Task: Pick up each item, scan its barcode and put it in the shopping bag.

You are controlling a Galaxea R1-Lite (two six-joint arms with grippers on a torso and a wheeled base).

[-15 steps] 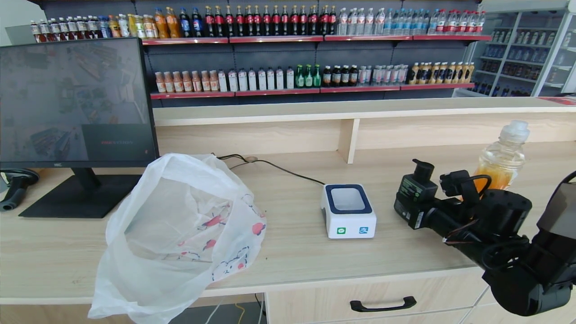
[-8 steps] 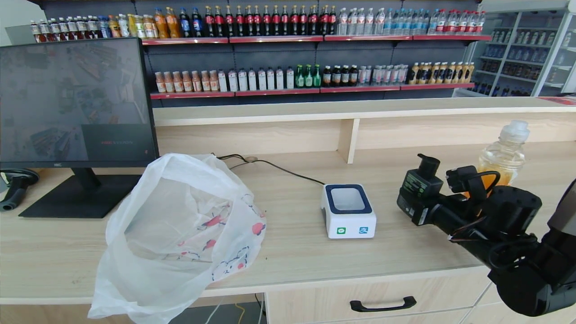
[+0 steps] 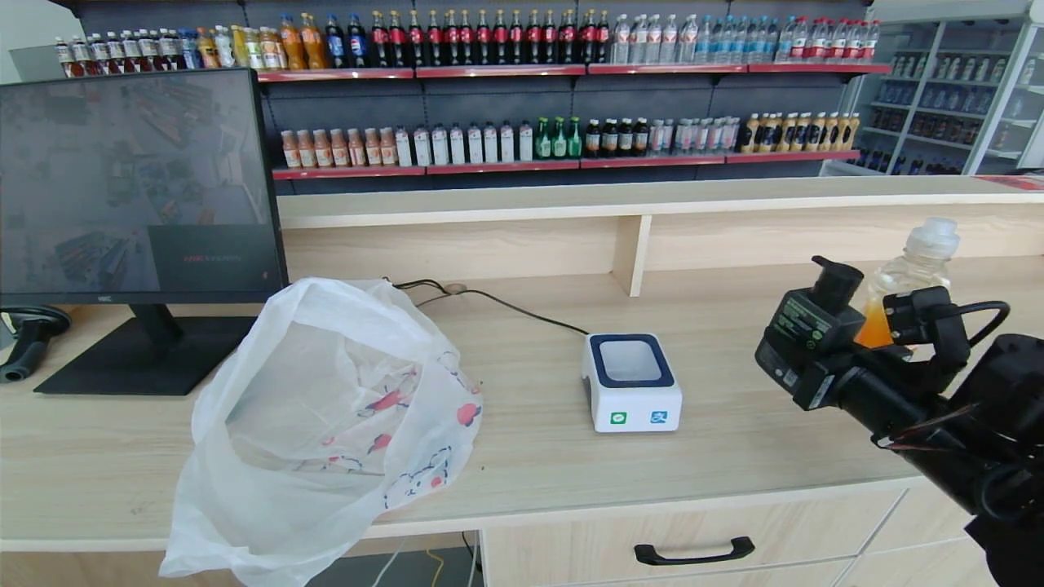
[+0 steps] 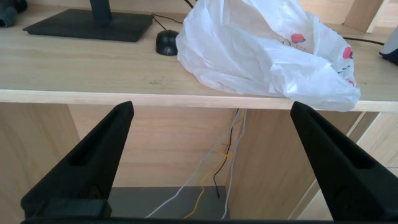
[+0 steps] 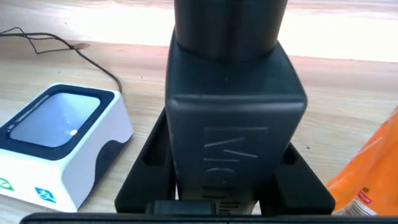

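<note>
My right gripper [image 3: 809, 377] is shut on a black square bottle [image 3: 806, 319] with a round cap, holding it tilted above the counter's right part, to the right of the white barcode scanner [image 3: 632, 383]. In the right wrist view the black bottle [image 5: 231, 118] sits between the jaws, with the scanner [image 5: 59, 140] off to one side. An orange juice bottle [image 3: 912, 277] stands just behind the held bottle. The white shopping bag [image 3: 326, 424] lies open on the counter's left part. My left gripper [image 4: 211, 168] hangs open above the counter's height, facing the bag [image 4: 267, 50].
A monitor [image 3: 130, 179] stands at the back left with a handheld scanner [image 3: 28, 338] beside it. A black cable [image 3: 506, 306] runs from the scanner to the rear. A mouse [image 4: 166, 42] lies by the bag. A raised ledge [image 3: 636, 196] borders the counter's back.
My right arm has carried the black bottle to the right and slightly up, away from the scanner and in front of the orange juice bottle. Bag and scanner have not moved.
</note>
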